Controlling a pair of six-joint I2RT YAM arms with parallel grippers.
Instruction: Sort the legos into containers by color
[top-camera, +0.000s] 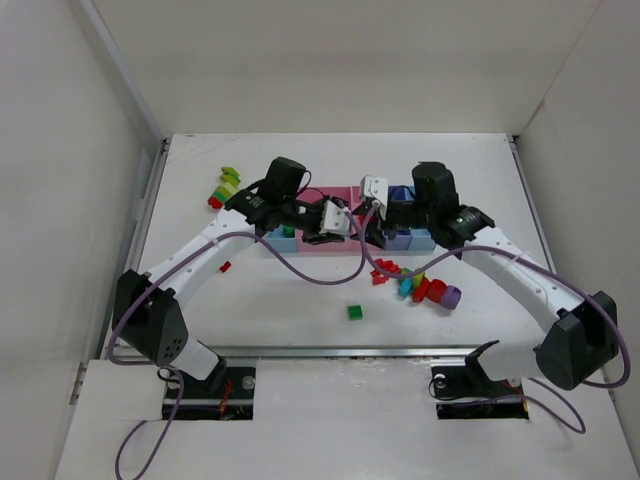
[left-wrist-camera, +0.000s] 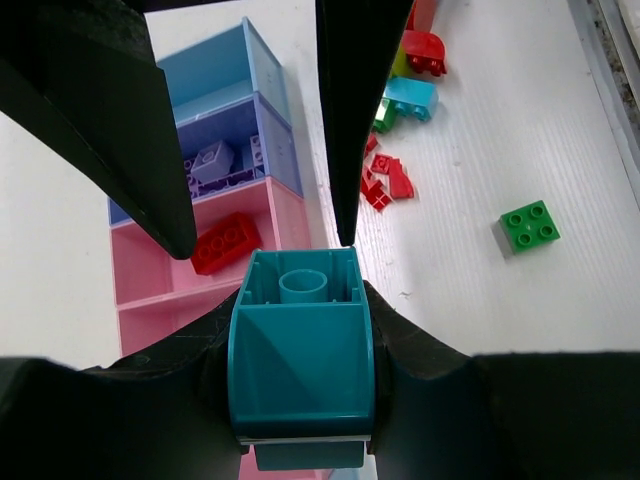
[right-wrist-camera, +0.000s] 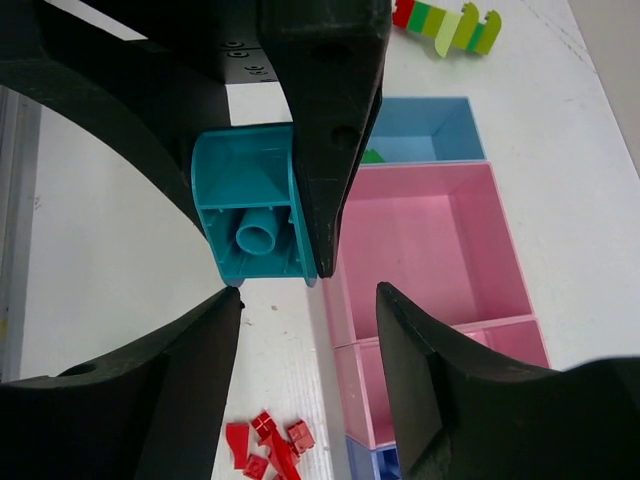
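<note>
the left hand (left-wrist-camera: 300, 318) is clenched on a teal brick (left-wrist-camera: 300, 365). it grips the brick by its flanks, with the hollow underside and centre tube turned toward the other arm. the right hand (right-wrist-camera: 308, 292) is released. its fingers are spread wide, with the tips just short of the brick's free end, one to each side. the two hands face each other nose to nose above the row of trays. i judge this to be a pass from left to right, not yet made.

the main risk is a drop during the swap. the brick's walls are smooth, one corner is rounded, and the left fingers already cover much of its sides. if the right hand closes on only the exposed lip, or the left lets go before the right has bitten, the brick is likely to slip out. just beside and below the hands lies the pink tray (right-wrist-camera: 430, 260), and a red brick (left-wrist-camera: 225, 242) sits in a pink section beyond the left hand's fingertips. a fall could land teal among red. it could also bounce onto the tabletop (left-wrist-camera: 520, 330), among the loose green square (left-wrist-camera: 528, 224) and red scraps (left-wrist-camera: 385, 182) in front of the trays.

a second risk is contact. the right fingers have little room beside the left ones. a small misalignment could pinch finger on finger, or knock the brick askew in its grip.

the light blue tray (right-wrist-camera: 425, 125), beyond the left hand as the right wrist sees it, looks the likely home for teal. something green shows at its edge.
</note>
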